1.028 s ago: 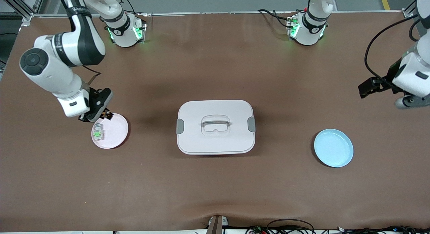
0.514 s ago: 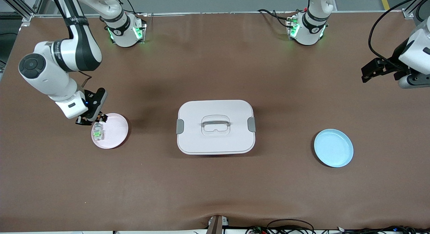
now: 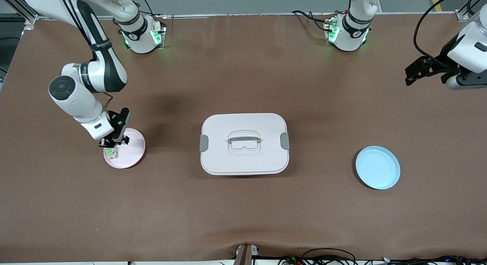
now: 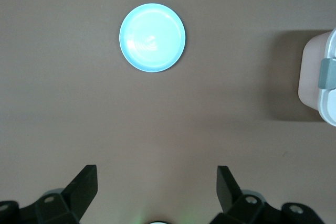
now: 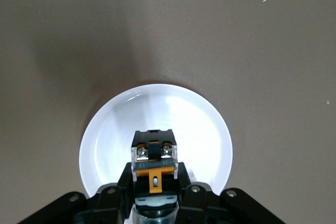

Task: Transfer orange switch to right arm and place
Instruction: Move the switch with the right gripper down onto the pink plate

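Plastic and small, the orange switch (image 5: 153, 162) looks light, rigid and a little slick, so it is best pinched across its flat black sides, clear of the screw terminals. The right hand (image 3: 113, 141) has it that way now, fingers shut on the block, low over the pink plate (image 3: 134, 150) at the right arm's end of the surface. Whether the switch touches the plate is hard to judge. A clear part with a green centre (image 3: 110, 153) lies on the same plate, just beside it. The left hand (image 4: 155, 192) waits wide open and empty, high above the left arm's end of the surface, well apart from the blue plate (image 3: 377, 167).
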You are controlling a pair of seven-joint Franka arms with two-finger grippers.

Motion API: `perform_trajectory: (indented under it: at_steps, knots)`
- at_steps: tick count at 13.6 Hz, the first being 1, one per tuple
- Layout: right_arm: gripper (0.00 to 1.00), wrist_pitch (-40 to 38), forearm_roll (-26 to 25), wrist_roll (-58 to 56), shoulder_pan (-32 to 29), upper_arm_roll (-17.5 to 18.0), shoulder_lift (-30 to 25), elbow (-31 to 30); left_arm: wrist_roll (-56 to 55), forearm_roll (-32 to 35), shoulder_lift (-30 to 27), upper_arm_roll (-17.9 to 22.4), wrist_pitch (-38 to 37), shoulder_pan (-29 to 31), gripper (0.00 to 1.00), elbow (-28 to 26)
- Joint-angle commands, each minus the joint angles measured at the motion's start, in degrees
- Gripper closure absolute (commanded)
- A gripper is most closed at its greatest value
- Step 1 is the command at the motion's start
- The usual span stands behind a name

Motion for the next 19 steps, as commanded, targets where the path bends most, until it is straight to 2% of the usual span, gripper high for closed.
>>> perform_trajectory:
  at_steps: [1,5,13,14,15,19]
  knots:
    - [1.0,4.9,-1.1,-0.5,-1.8,1.0,4.3,-0.5,1.5,-1.7,-4.6,0.8,1.7,-0.5,0.0,-4.1]
    - [1.0,8.9,-1.0,-0.4,-2.3,1.0,9.1,-0.4,1.9,-2.6,-2.9,1.0,1.7,-1.3,0.0,-2.1]
    - [1.0,11.3,-0.6,-0.1,-2.5,1.0,12.8,0.3,5.8,-1.6,-2.6,1.2,0.8,0.0,0.0,-2.2]
    - [0.97,11.7,0.3,2.1,-2.6,1.0,13.0,0.3,5.9,-1.6,-2.2,1.2,0.8,0.3,0.0,-1.9]
    - [0.01,11.6,0.3,4.1,-2.4,1.0,13.2,0.3,5.9,-1.6,-2.0,1.2,1.0,0.5,0.0,-1.8]
    - [0.0,11.5,0.3,4.5,-2.0,1.1,13.1,0.6,5.9,-1.6,-1.9,1.2,1.0,0.5,0.0,-2.0]
